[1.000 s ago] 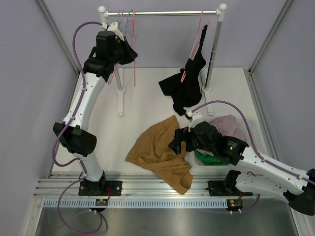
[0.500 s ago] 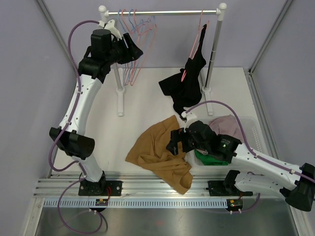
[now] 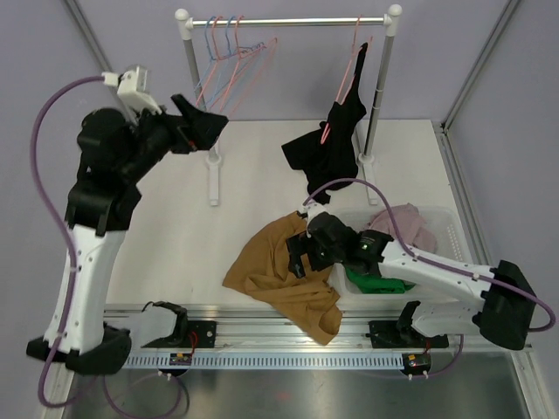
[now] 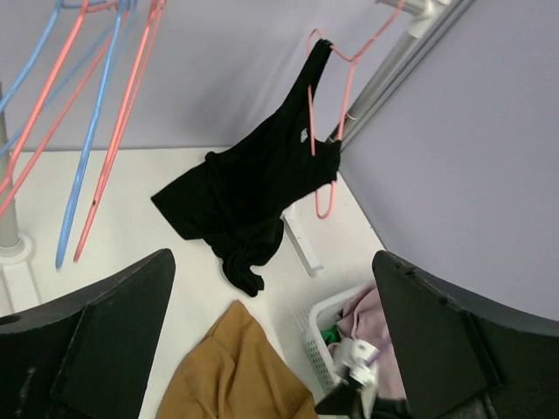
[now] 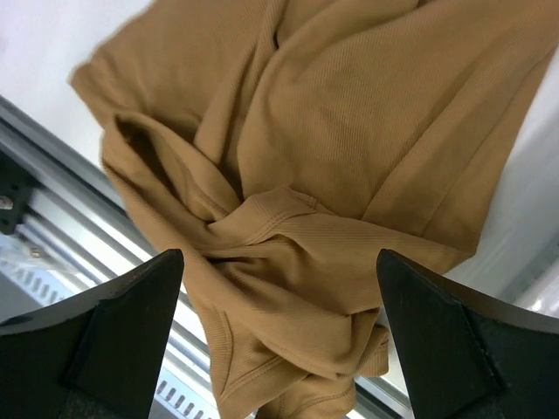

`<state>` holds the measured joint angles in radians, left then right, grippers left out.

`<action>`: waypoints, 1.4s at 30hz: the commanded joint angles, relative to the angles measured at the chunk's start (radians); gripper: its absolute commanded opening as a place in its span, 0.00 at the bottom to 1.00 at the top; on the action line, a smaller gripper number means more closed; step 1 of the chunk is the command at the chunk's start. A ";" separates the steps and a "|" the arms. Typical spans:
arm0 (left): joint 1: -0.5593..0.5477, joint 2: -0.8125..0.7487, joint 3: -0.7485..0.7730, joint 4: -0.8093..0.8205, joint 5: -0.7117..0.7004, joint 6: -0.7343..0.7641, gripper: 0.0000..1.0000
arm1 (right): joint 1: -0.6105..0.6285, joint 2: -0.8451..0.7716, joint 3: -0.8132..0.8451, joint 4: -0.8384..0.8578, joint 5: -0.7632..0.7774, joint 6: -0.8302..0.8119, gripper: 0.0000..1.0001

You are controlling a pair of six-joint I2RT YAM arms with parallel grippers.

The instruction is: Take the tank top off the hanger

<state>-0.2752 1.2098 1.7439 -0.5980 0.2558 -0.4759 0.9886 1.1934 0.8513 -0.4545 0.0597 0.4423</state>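
The black tank top (image 3: 327, 153) is seen draped on a pink hanger (image 4: 349, 96) that is hooked over the right end of the clothes rail (image 3: 288, 22), close to the rail's right post. One shoulder strap is looped high on the hanger, while the rest of the garment is slumped downward, with its lower folds bunched at about the height of that post's foot. A cluster of bare pink and blue hangers (image 3: 229, 57) is hung at the rail's left end. The left gripper (image 3: 205, 127) is held raised just in front of the rail's left post. Its fingers are spread wide with nothing between them, and the tank top is framed between them in the wrist view. The right gripper (image 3: 297, 257) is positioned well in front of the rail, low over a crumpled brown garment (image 3: 284, 271). Its fingers are likewise parted and nothing is gripped. A white basket (image 3: 441, 218) holding pink and green clothing is placed in front of the rail's right post, beside the brown garment.
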 commanded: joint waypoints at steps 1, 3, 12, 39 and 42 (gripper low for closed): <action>0.005 -0.210 -0.192 0.030 -0.035 0.036 0.99 | 0.030 0.104 0.064 0.008 0.006 -0.039 1.00; 0.005 -0.301 -0.289 0.023 -0.055 0.051 0.99 | 0.051 0.184 0.086 0.008 0.029 -0.042 0.99; 0.005 -0.729 -0.747 -0.011 -0.236 0.144 0.99 | 0.104 0.465 0.172 0.027 0.064 -0.071 1.00; 0.005 -0.932 -0.925 -0.037 -0.461 0.181 0.99 | 0.134 0.002 0.491 -0.289 0.558 -0.019 0.00; 0.005 -0.934 -0.925 -0.036 -0.464 0.181 0.99 | 0.134 -0.070 0.557 -0.370 0.632 -0.002 0.00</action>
<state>-0.2741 0.2886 0.8238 -0.6849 -0.1810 -0.3099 1.1145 1.1866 1.3407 -0.7021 0.5251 0.4118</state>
